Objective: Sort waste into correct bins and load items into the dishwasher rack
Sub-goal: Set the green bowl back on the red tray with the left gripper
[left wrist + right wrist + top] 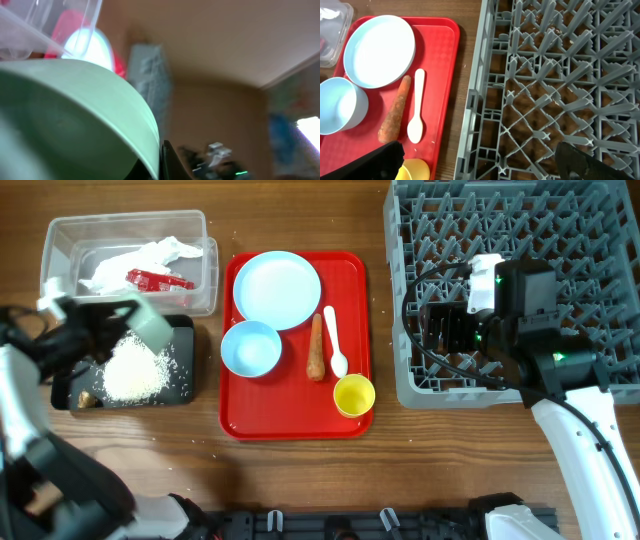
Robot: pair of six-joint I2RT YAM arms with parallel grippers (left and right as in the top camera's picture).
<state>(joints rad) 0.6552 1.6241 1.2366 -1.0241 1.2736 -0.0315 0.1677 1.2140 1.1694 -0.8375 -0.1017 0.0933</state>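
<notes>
Mint bowl (pixel 152 325): smooth matte plastic, tipped on its side, clamped in L gripper (pixel 128 320) above the back edge of the black tray (pixel 186 330). In L wrist view its curved side fills the lower left of the frame, everything else blurred. Below it, a loose grainy heap of white rice (pixel 135 375) sits in the shallow rect. tray, w/ a small brown scrap (pixel 85 398) at the front-left corner. Just behind is the clear rect. tub (pixel 60 240), holding crumpled white paper (pixel 150 255) and a glossy red wrapper (pixel 155 279). On the flat red tray (pixel 290 415) beside it: round pale blue plate (pixel 277 288), blue bowl (pixel 250 348) upright, rough orange carrot (pixel 317 350) lying alongside the white spoon (pixel 335 340), yellow cup (pixel 353 394) upright. Grey grid rack (pixel 560 220) w/ upright pegs is to the right. R gripper (pixel 435 330) hangs over its near-left part, fingers spread wide, holding nothing. Wood-grain table (pixel 300 480).
</notes>
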